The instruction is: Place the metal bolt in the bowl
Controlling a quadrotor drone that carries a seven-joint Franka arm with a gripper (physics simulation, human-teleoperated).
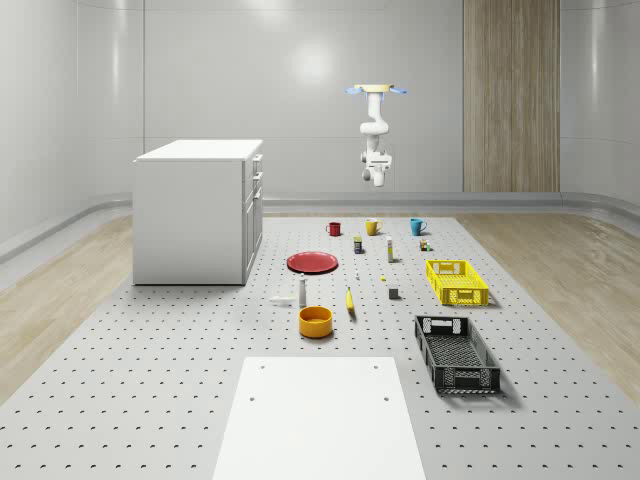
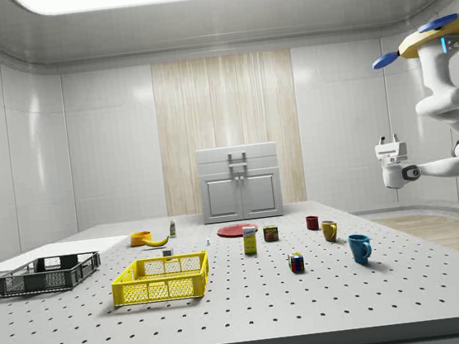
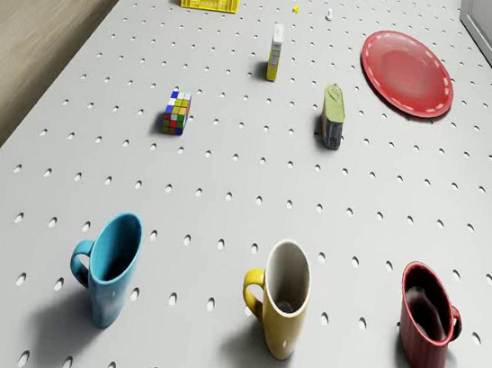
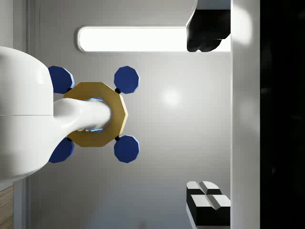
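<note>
The orange bowl [image 1: 315, 321] stands open side up near the middle of the perforated table [image 1: 180, 400]; in the side view the bowl [image 2: 141, 238] is far on the left. A small pale grey piece [image 1: 279, 298], possibly the bolt, lies flat beside a little bottle [image 1: 302, 291], just behind the bowl. My drone [image 1: 377, 91] hovers high over the table's far end, above three mugs. The arm hangs below the drone [image 2: 436, 35]. My gripper [image 2: 388, 141] points upward, far from bowl and bolt. In the wrist view the gripper [image 4: 208, 119] is open and holds nothing.
Blue [image 3: 113, 266], yellow [image 3: 281, 298] and red [image 3: 426, 330] mugs stand below the drone. Beyond lie a puzzle cube [image 3: 176, 112], a can [image 3: 332, 115], a red plate [image 3: 408, 72], a yellow crate [image 1: 456, 282], a black crate [image 1: 456, 352] and a banana [image 1: 350, 300]. A white cabinet [image 1: 198, 212] stands on the whole-scene view's left.
</note>
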